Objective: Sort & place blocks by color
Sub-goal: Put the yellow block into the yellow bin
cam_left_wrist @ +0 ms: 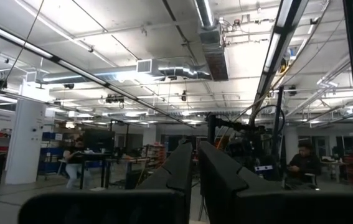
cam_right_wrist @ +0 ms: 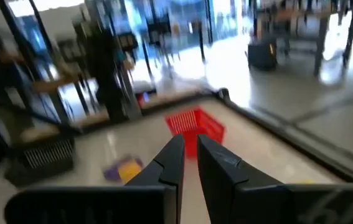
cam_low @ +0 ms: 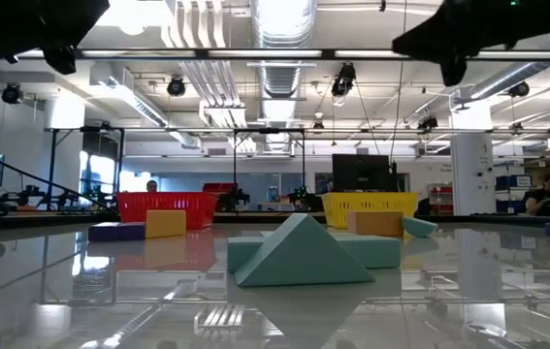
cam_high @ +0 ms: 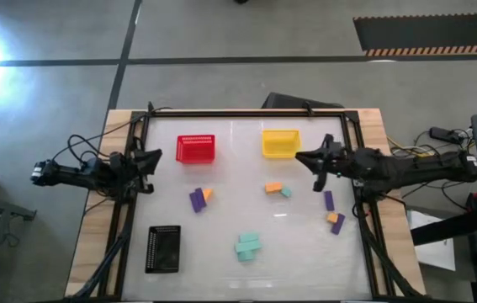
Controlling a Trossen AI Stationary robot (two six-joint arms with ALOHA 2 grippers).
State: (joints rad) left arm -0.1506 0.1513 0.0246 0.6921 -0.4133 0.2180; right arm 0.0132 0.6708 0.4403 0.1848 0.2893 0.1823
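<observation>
- We see the left end effector (cam_high: 156, 156) at the frame's left edge of the desk (cam_high: 221, 269), fingers nearly closed, empty.
- The right end effector (cam_high: 315, 160) beside the yellow mesh basket (cam_high: 279, 143) looks closed, empty.
- Small purple, orange and teal blocks (cam_high: 248, 247) lie scattered mid-frame.

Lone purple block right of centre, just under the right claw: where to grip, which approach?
Take the purple block from straight above, across its two long sides. It lies flat as a narrow bar pointing toward the table's near edge, apart from the orange-and-purple pair below it, so both long faces look free. The right claw, nearly shut, must open first.
</observation>
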